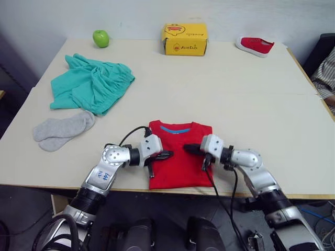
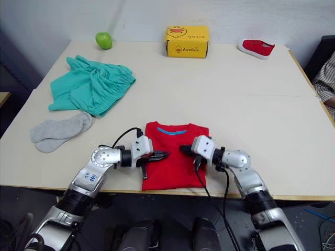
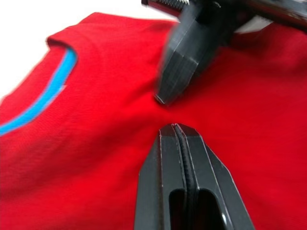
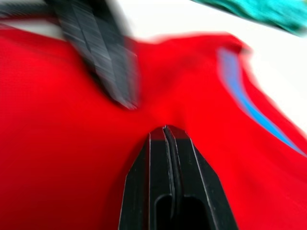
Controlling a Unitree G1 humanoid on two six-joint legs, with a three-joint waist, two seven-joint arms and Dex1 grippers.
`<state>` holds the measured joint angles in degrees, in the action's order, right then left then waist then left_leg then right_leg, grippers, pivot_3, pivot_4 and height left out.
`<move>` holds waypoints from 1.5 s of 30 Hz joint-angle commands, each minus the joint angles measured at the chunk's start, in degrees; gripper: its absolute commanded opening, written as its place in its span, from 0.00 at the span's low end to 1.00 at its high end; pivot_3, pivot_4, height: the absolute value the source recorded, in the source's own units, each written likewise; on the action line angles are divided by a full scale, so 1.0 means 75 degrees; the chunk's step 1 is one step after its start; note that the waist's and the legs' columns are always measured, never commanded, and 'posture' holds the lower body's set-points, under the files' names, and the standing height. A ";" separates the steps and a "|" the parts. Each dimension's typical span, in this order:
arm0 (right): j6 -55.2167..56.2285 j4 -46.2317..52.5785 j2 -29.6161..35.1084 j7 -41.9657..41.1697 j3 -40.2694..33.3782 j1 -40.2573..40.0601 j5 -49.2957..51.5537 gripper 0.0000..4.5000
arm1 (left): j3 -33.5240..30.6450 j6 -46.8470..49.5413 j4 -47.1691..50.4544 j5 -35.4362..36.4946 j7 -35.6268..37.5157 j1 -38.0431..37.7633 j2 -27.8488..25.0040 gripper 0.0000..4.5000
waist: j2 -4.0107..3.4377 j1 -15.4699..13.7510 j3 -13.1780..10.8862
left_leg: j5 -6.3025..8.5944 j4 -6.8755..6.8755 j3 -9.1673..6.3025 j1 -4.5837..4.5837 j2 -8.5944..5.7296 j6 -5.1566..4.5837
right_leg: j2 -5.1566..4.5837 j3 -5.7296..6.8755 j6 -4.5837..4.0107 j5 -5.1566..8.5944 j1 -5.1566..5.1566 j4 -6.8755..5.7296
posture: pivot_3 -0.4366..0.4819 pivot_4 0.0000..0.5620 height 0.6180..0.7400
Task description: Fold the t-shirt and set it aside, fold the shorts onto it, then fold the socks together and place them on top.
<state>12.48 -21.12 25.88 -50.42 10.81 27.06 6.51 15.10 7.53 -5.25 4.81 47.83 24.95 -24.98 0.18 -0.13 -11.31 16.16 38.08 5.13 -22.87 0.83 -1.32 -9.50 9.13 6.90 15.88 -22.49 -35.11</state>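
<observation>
The red t-shirt [image 1: 177, 175] lies folded into a neat rectangle at the table's front middle, blue collar facing the far side. My left gripper [image 1: 167, 155] and right gripper [image 1: 187, 148] hover low over its centre, tips pointing at each other a few centimetres apart. Both are shut, with no cloth seen between the fingers in the wrist views: left gripper [image 3: 175, 127], right gripper [image 4: 164, 128]. The teal shorts [image 1: 94, 83] lie crumpled at the far left. The grey socks [image 1: 60, 130] lie side by side just in front of them.
A green apple [image 1: 100, 37], a yellow box [image 1: 184, 39] and a small red shoe [image 1: 255, 45] sit along the table's far edge. A person's striped sleeve [image 1: 327, 78] shows at the right edge. Bare table [image 1: 251, 99] stretches to the right of the shirt.
</observation>
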 commanded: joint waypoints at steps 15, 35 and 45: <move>0.0094 -0.0726 -0.0507 -0.1289 -0.1011 0.0739 0.1236 0.00 | -0.1046 -0.1176 -0.1301 0.1130 0.1045 0.0764 0.0273 0.01 | -0.0002 0.0039 0.0000 | 0.0008 -0.0010 0.0005 0.0019 0.0004 -0.0007 | 0.0000 -0.0023 0.0001 -0.0001 -0.0001 0.0000 | 0.48 0.27 1.00; 0.0106 -0.1889 -0.0285 0.0016 -0.1681 0.0821 0.0813 0.00 | -0.1743 -0.2235 -0.3022 0.0592 -0.0015 0.1166 0.0405 0.01 | 0.0000 0.0076 0.0000 | 0.0018 -0.0015 0.0020 0.0034 0.0004 -0.0003 | 0.0000 -0.0032 0.0003 -0.0002 0.0000 0.0001 | 0.48 0.27 1.00; -0.7197 0.2909 0.2394 -0.1407 -0.2356 -0.1060 0.4398 0.68 | -0.1699 -0.2258 -0.0953 0.1598 0.2006 -0.0014 -0.0305 0.00 | -0.0006 0.0016 -0.0001 | 0.0046 0.0006 -0.0013 0.0004 0.0009 -0.0022 | -0.0010 -0.0026 0.0005 -0.0004 -0.0010 0.0016 | 0.48 0.27 1.00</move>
<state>-32.36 -4.08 41.16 -59.65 -4.70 19.84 34.36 1.42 -8.66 -14.43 16.42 60.95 26.27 -26.27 0.14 0.00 -11.32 16.56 38.13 5.04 -22.84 0.90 -1.53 -9.58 8.93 6.94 15.85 -22.57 -34.95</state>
